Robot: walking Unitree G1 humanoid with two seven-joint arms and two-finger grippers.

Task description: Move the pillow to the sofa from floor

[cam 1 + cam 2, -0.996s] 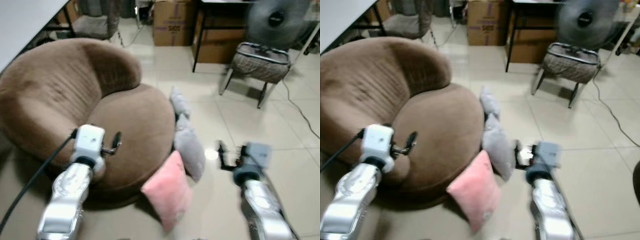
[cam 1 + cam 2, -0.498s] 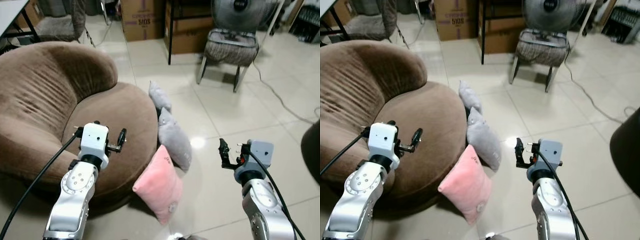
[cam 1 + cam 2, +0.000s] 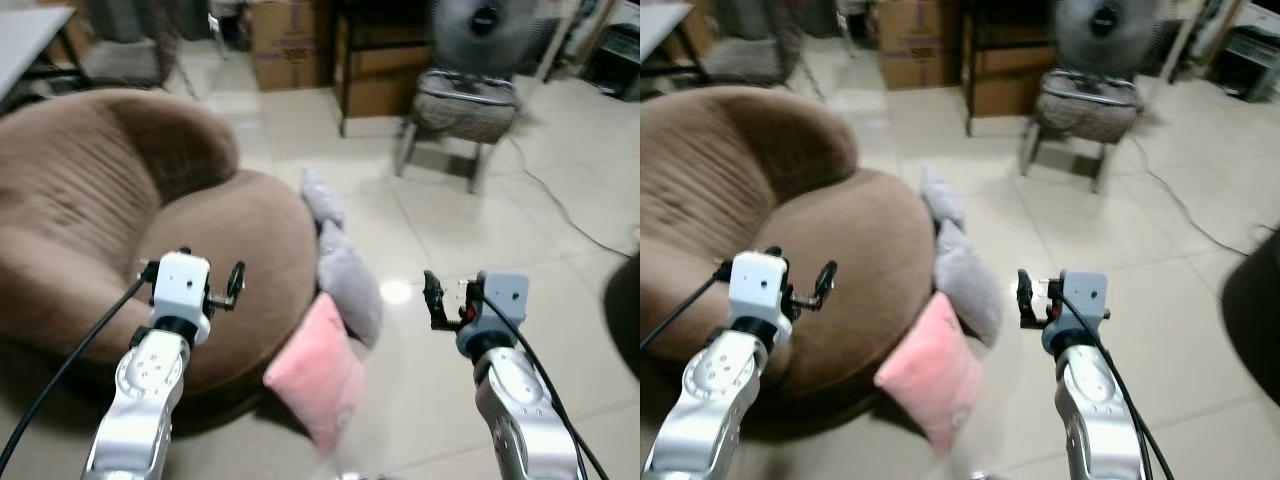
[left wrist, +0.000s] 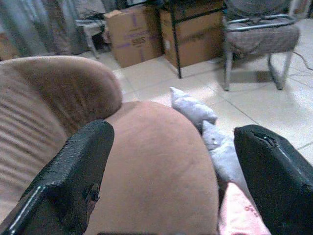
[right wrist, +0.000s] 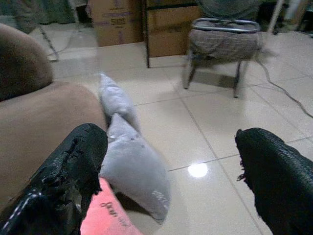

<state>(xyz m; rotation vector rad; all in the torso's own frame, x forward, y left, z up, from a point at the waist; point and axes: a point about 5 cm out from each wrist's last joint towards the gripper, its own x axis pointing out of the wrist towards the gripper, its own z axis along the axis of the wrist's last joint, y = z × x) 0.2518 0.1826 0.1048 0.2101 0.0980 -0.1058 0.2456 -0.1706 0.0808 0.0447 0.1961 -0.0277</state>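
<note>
Both claws wide apart, empty: bring right claw point(image 3: 432, 300) low onto pink pillow point(image 3: 318, 368) beside brown sofa point(image 3: 120, 220), gripping its top edge

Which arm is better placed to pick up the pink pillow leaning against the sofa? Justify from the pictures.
Probably right. The right gripper hangs open over bare floor beside the pink pillow, unobstructed. The left gripper, also open, hangs above the sofa seat.

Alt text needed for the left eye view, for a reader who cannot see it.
A pink square pillow and two grey pillows lean against the round brown fabric sofa on a pale tiled floor. The left gripper hovers open over the seat, the right gripper open above the floor.
</note>
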